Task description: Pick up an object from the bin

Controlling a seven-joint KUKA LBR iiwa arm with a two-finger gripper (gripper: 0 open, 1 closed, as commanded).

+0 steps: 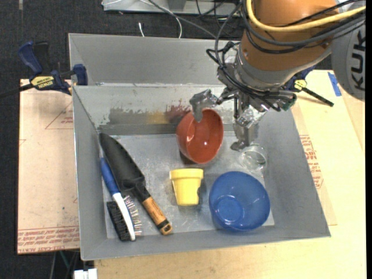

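My gripper (220, 131) hangs over the back middle of the bin, open, its two grey fingers wide apart. The left finger (200, 105) reaches down inside a red bowl (199, 139) that stands tilted on its side. The right finger (244, 131) is outside that bowl, so the bowl's right rim lies between the two without being clamped. A small clear cup (254, 156) sits just below the right fingertip. In front of the bowl lies a yellow cup (186, 186) on its side.
A blue bowl (239, 202) rests at the front right. Along the left side lie a black trowel with a wooden handle (129, 176) and a blue-and-white brush (118, 205). The orange-covered arm looms over the back right.
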